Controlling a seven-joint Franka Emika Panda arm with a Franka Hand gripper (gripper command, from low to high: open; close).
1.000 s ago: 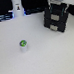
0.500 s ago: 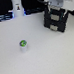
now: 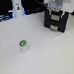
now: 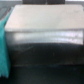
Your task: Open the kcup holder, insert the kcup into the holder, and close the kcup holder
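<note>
The kcup [image 3: 24,45] is a tiny whitish pod with a green top, standing alone on the white table in the middle of the exterior view. The kcup holder [image 3: 56,21] is a black boxy unit with stacked fronts at the back, on the exterior view's right. My white gripper [image 3: 56,10] hangs just over the holder's top, far from the kcup. Blur hides how its jaws stand. The wrist view shows the holder's pale top and dark front [image 4: 44,47] close up, and a teal-lined finger shows at its left edge.
A white upright post [image 3: 17,7] stands at the back on the exterior view's left, against a dark background strip. The white table [image 3: 47,56] spreads around the kcup. A teal surface [image 4: 3,50] shows at one edge of the wrist view.
My gripper has shifted slightly over the holder's top. The kcup and the holder have not moved.
</note>
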